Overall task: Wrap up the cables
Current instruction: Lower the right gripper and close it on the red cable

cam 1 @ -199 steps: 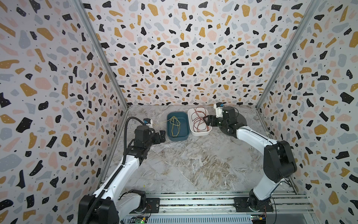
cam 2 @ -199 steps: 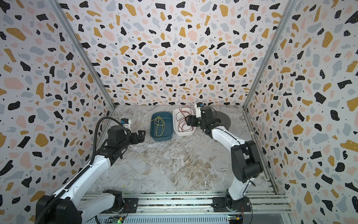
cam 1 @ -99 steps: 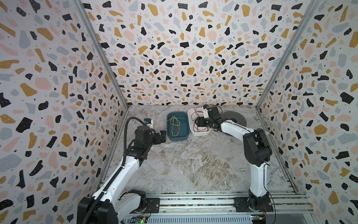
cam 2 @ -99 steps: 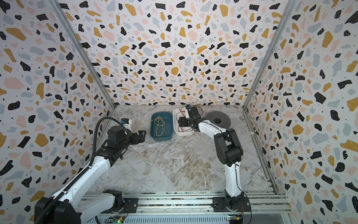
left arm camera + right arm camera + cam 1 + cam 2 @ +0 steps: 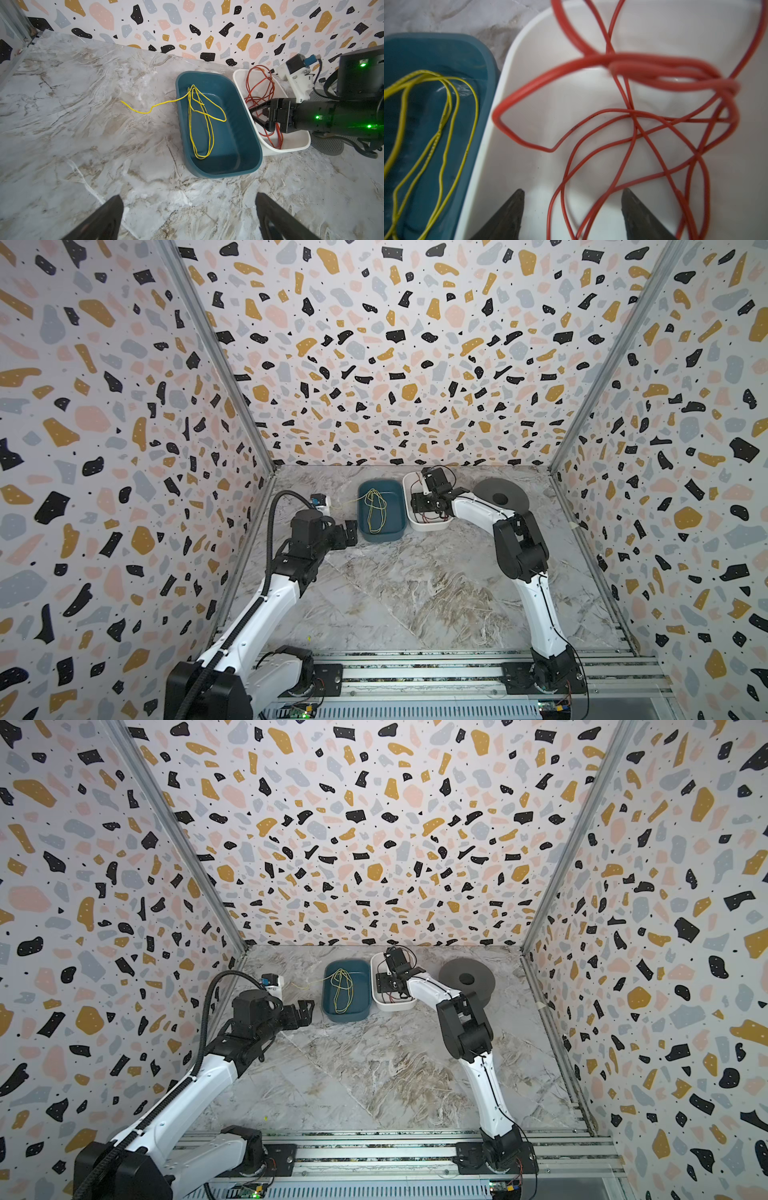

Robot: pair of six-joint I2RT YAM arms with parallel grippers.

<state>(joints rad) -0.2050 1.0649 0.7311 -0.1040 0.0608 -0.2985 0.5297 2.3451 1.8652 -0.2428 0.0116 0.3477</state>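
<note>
The cables (image 5: 633, 116) are thin red wire lying in loose tangled loops in a white tray (image 5: 550, 104); the left wrist view shows the cables (image 5: 259, 87) too. My right gripper (image 5: 572, 191) is open and low inside that tray, with a few red strands running between its fingers and neither pad touching them. In both top views the right gripper (image 5: 420, 502) (image 5: 388, 982) sits over the white tray (image 5: 430, 526). My left gripper (image 5: 188, 196) is open and empty, hovering over bare table by the near left corner of the teal tray (image 5: 224, 174).
A yellow-green wire (image 5: 199, 116) is looped in the teal tray (image 5: 381, 536), with one end trailing out over the table to the left. A dark grey disc (image 5: 500, 497) lies right of the white tray. Patterned walls close in the back and both sides.
My right gripper has moved left from the white tray's right edge to inside the tray, and its jaws have narrowed a little. The left arm has not moved.
</note>
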